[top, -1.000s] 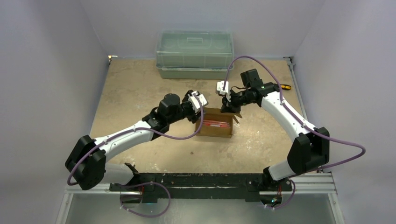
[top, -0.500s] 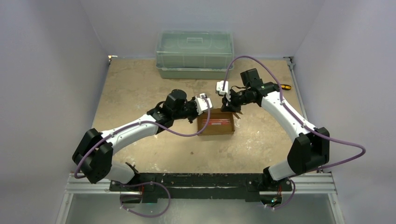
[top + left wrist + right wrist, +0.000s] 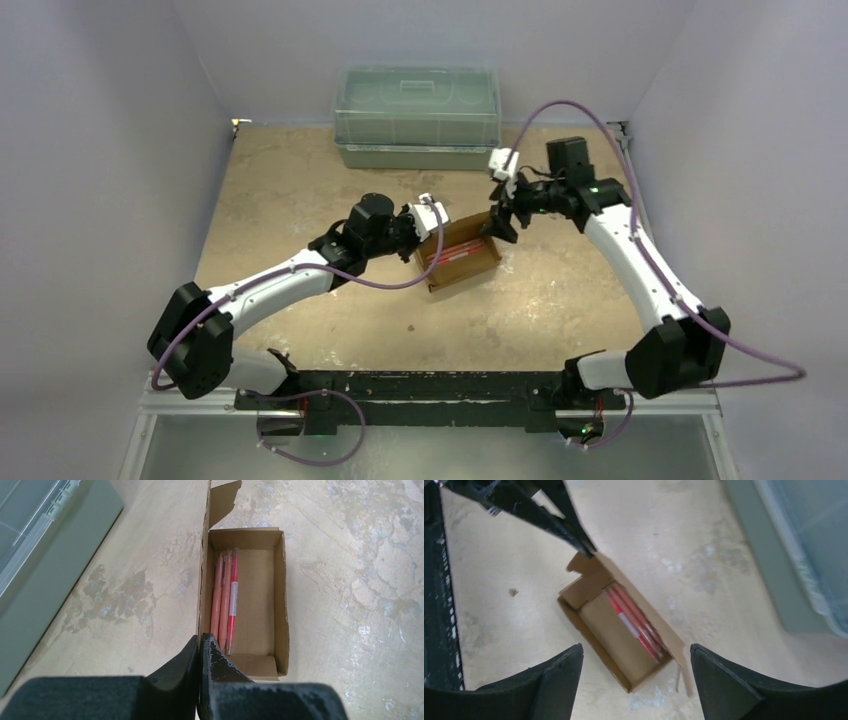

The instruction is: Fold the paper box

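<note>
The paper box (image 3: 465, 262) is a small open brown carton lying skewed on the table, with red pens (image 3: 225, 600) along one long wall. My left gripper (image 3: 201, 639) is shut on that long wall's upright flap at the box's near end. In the right wrist view its fingers (image 3: 569, 530) pinch the flap's corner. My right gripper (image 3: 636, 652) hangs open above the box's other end (image 3: 624, 645), with nothing between its fingers. From above, the left gripper (image 3: 424, 240) is at the box's left end and the right gripper (image 3: 500, 222) over its right end.
A green translucent bin (image 3: 416, 115) with a lid stands against the back wall, just behind the box; it also shows at the left wrist view's left edge (image 3: 30, 555) and the right wrist view's right edge (image 3: 794, 545). Bare tabletop (image 3: 300, 180) surrounds the box.
My left gripper closed on the box's flap. My right gripper let go, opened wide and lifted back to the right. The box swung so its right end points farther back.
</note>
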`<state>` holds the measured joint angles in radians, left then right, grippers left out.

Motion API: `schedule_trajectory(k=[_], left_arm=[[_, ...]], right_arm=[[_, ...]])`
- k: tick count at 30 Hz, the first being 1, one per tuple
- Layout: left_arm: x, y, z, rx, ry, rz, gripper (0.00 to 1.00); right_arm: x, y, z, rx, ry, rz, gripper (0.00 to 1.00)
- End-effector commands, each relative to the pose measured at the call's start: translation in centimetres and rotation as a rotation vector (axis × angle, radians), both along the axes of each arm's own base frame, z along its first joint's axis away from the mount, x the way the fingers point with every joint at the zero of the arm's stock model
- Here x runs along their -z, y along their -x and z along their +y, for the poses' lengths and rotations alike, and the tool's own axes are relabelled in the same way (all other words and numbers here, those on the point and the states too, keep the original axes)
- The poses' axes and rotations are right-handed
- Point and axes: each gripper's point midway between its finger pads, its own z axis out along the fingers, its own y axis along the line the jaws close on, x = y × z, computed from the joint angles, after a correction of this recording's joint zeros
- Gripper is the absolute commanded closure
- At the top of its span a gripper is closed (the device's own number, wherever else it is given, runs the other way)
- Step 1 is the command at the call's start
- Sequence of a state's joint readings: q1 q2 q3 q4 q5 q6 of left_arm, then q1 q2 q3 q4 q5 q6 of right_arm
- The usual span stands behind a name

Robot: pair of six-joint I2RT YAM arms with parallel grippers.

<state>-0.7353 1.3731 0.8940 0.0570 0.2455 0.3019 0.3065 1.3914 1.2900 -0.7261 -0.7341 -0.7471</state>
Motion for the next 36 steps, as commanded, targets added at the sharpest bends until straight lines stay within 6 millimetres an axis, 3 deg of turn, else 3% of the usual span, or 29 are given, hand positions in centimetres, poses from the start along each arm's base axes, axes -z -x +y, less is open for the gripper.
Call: schedule_trajectory(k=[1, 6, 7, 10, 13, 17, 21, 26, 32, 36], left_arm=[[-1.4, -0.2, 0.3, -0.054, 0.055, 0.008, 1.00], [-1.0, 0.0, 0.6, -0.072, 0.055, 0.026, 1.00], [-1.0, 0.0, 0.6, -0.074, 0.058, 0.026, 1.00], [-1.3, 0.0, 0.7, -0.076, 0.070, 0.019, 1.00], [-1.6, 0.1, 0.7, -0.075, 0.077, 0.013, 1.00], [-1.6, 0.2, 0.7, -0.068, 0.081, 0.012, 1.00], [-1.6, 0.4, 0.5, -0.059, 0.087, 0.014, 1.00], [-1.7, 0.4, 0.5, -0.059, 0.088, 0.016, 1.00], [-1.7, 0.3, 0.6, -0.067, 0.089, 0.018, 1.00], [-1.9, 0.4, 0.6, -0.065, 0.090, 0.018, 1.00]], right_arm=[[-5.2, -1.3, -2.7, 0.122, -0.154, -0.106, 0.18], [-4.5, -4.3, -5.9, 0.352, -0.230, -0.123, 0.21], [-4.4, -5.2, -6.8, 0.424, -0.254, -0.122, 0.30], [-3.1, -7.4, -8.7, 0.613, -0.317, -0.089, 0.73], [0.1, -8.8, -9.1, 0.702, -0.346, -0.022, 0.88], [3.8, -10.5, -8.7, 0.753, -0.360, 0.098, 0.92], [5.9, -10.6, -6.1, 0.714, -0.365, 0.175, 0.93], [6.2, -9.3, -3.6, 0.621, -0.352, 0.216, 0.94], [8.3, -6.6, -2.5, 0.511, -0.300, 0.352, 0.96], [8.5, -6.7, -2.9, 0.530, -0.268, 0.361, 0.97]])
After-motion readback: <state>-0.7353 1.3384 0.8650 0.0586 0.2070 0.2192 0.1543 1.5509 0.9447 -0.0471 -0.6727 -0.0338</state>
